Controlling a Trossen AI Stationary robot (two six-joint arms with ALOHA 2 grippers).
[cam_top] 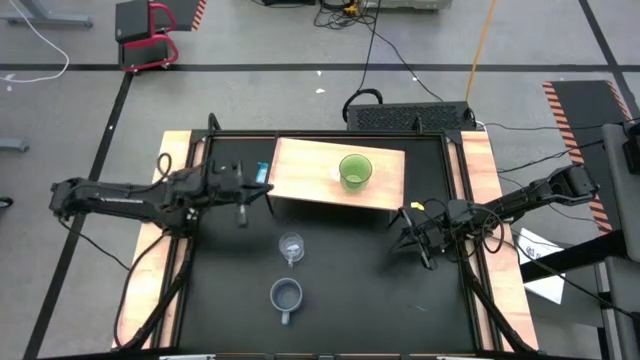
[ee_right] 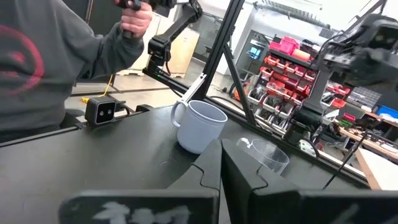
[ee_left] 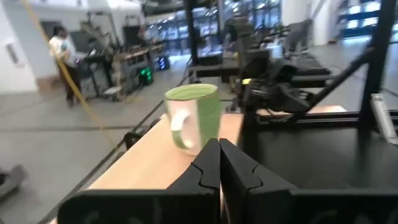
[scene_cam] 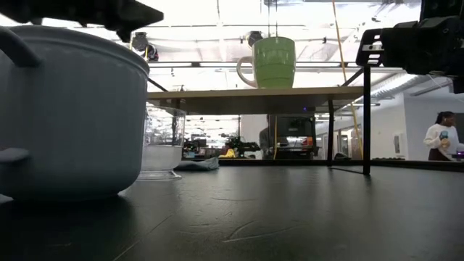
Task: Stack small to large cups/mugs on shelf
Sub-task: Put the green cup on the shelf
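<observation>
Lime-green handled mug (cam_top: 355, 171) stands upright on the light tan wooden shelf (cam_top: 300, 170); clear glass cup (cam_top: 291, 247) and grey-blue mug (cam_top: 286, 296) sit nearer on the black tabletop (cam_top: 380, 290). Left gripper (cam_top: 243, 216) and right gripper (cam_top: 428, 260) are both closed, empty.

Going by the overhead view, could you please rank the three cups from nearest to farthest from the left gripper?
From the left gripper:
1. Clear glass cup, on the black tabletop just beyond its tip.
2. Grey-blue mug, on the tabletop at the near edge.
3. Lime-green mug, on the shelf.

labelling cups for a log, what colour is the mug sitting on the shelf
Lime green mug, with a paler handle; the left wrist view shows it best, upright on the tan shelf.
</observation>
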